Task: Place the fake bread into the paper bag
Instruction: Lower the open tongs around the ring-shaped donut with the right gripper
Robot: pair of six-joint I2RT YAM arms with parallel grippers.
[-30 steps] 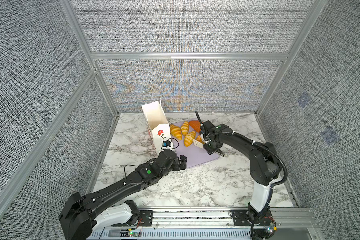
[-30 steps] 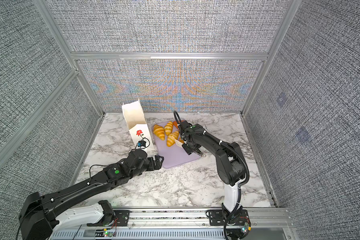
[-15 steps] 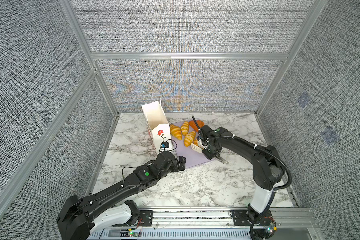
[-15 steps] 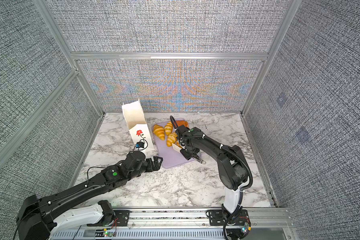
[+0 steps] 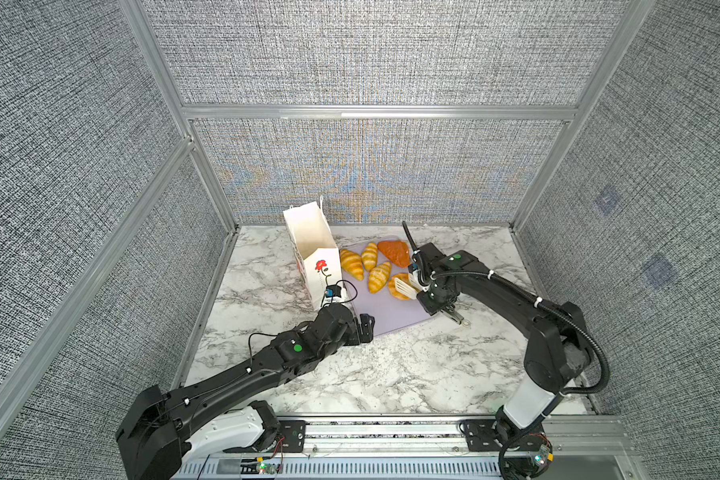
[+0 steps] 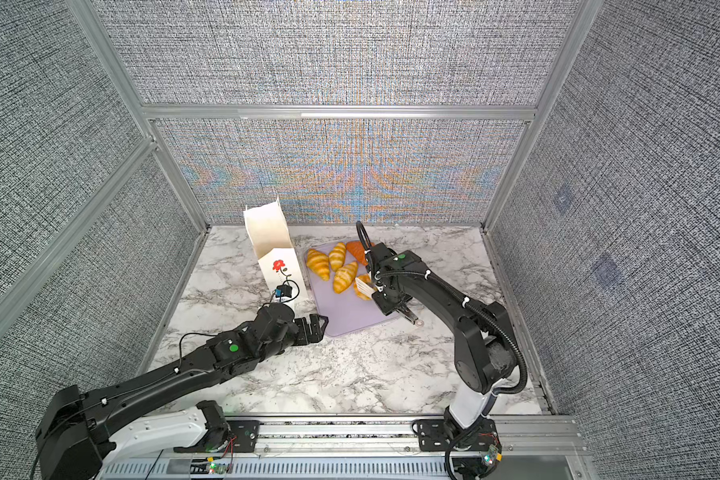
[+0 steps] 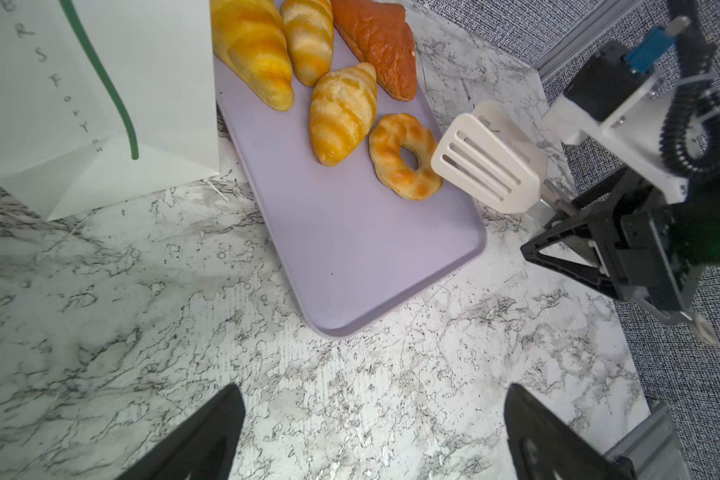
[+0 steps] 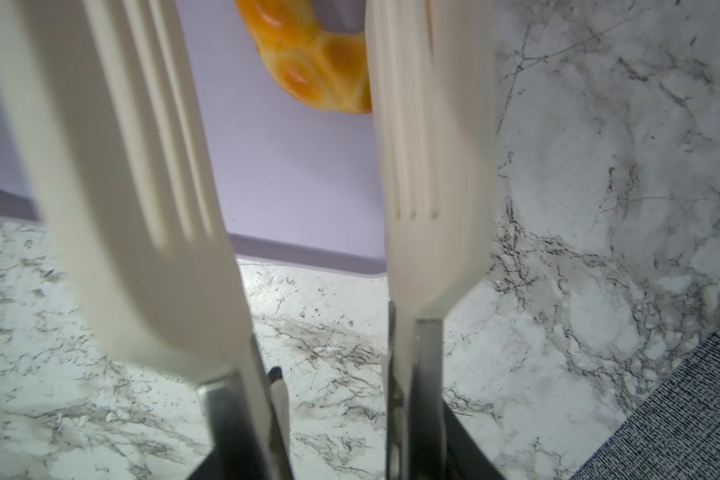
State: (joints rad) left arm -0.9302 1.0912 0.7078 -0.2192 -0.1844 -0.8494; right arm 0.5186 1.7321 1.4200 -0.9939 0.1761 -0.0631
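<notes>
Fake bread (image 5: 379, 279) — 5 glossy pieces on the lilac tray (image 7: 350, 249), right of the upright paper bag (image 5: 312, 249). Judged light, firm and slippery; the ring bun (image 7: 406, 156) is best pinched across its band. Right gripper (image 5: 428, 297) is clamped on white tongs (image 7: 487, 166), whose blades stand apart just beside the ring bun. Left gripper (image 5: 364, 328) is spread wide and empty, by the tray's near corner. The bag's tall rim is the obstacle — the lift must clear it.

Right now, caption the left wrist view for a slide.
Right gripper holds white slotted tongs at the ring-shaped bun on the lilac tray, croissants and white paper bag nearby.
</notes>
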